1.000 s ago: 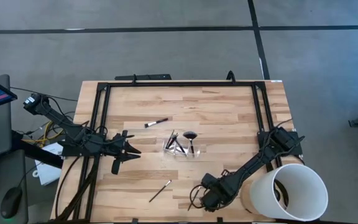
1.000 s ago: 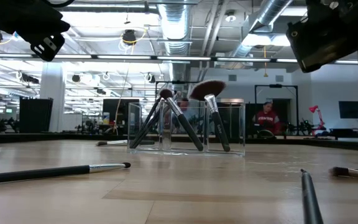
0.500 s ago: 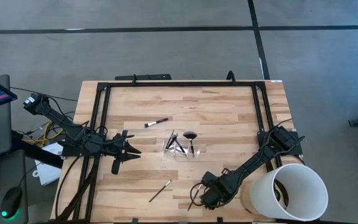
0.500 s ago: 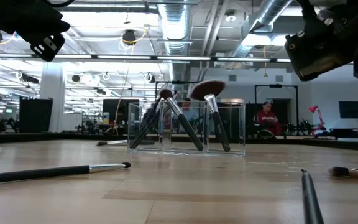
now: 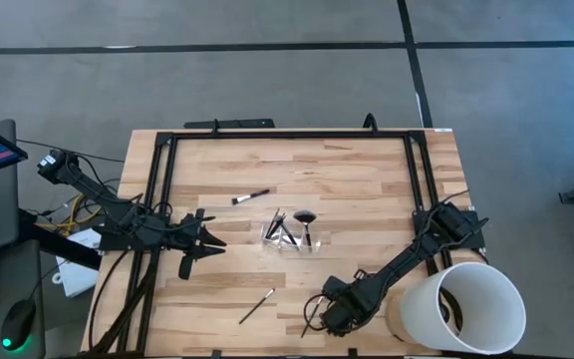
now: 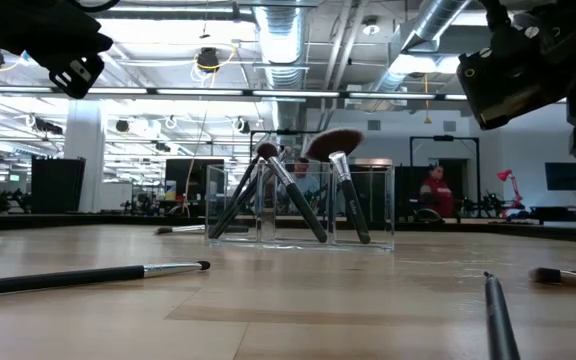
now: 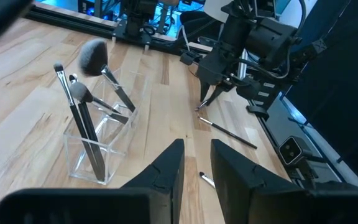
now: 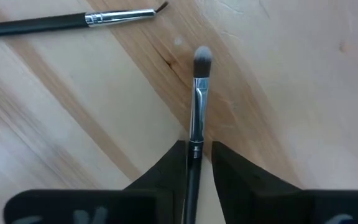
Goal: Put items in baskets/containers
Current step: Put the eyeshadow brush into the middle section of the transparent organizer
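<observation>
Brushes are half sorted here, so this looks like the middle of the job. The wooden worktop (image 5: 367, 179) fills the centre of the high view, with a big white bucket (image 5: 471, 309) at the lower right corner that isn't part of this.

The left arm waits at the left edge. Its left gripper (image 5: 217, 242) hangs over the worktop pointing toward the middle, with the fingers a narrow slit apart and nothing between them.

The right gripper (image 5: 317, 317) is the one at work, low at the bottom centre of the high view. In its own wrist view the fingers straddle the handle of a small grey-tipped brush (image 8: 196, 106) lying flat on the wood. I can see a sliver of gap on one side, so I'd call it slightly open and not pinching yet.

The clear tray (image 5: 312, 242) sits mid-table with several brushes leaning in it, including the fan-head brush (image 5: 305, 214).

Loose ones I can spot:
- one above and left of the tray (image 5: 251, 196)
- one below and left of the tray (image 5: 258, 306)
- another thin one (image 8: 73, 20) near the right gripper

My read is that the step in hand is the pickup. Next it needs to clamp firmly on that thin handle, lift clear and carry up toward the tray. Then it has to tip the brush in without knocking the leaners, since the tray is shorter than the brushes.
</observation>
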Tool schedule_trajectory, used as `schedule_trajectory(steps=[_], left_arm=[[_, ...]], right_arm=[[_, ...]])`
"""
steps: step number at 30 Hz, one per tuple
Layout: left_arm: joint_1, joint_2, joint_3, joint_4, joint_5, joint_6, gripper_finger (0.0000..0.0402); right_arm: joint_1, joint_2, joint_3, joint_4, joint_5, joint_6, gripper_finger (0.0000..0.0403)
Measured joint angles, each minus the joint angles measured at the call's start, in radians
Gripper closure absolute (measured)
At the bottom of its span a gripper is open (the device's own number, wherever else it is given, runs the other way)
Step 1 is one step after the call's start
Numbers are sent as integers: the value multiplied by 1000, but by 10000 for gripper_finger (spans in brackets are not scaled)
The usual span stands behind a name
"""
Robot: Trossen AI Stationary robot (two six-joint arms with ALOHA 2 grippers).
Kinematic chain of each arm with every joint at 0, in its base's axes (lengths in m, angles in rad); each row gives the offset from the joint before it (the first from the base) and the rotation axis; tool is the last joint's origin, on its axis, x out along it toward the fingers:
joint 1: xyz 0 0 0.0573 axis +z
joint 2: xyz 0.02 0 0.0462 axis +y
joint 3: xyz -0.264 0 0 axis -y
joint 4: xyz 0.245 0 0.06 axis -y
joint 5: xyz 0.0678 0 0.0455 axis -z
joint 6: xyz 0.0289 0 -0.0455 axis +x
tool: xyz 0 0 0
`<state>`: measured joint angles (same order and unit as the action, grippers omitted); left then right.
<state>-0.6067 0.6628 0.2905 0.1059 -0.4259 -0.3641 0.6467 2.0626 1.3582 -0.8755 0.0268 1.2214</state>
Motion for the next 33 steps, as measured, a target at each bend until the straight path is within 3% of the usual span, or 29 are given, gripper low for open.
schedule_trajectory(steps=[6,12,18,30,33], left_arm=[[0,0,-16,0,0,0,325],[0,0,-20,8,0,-6,325],[0,-1,-20,19,0,-6,325],[-2,-4,-20,31,0,0,325],[-2,-4,-20,32,0,0,325]], right_arm=[[-7,3,5,-10,-1,-49,390],[-6,12,66,-88,21,-82,381],[-18,-12,187,-198,295,-148,397],[-141,-101,268,-31,717,-392,394],[-159,-128,269,8,863,-400,391]])
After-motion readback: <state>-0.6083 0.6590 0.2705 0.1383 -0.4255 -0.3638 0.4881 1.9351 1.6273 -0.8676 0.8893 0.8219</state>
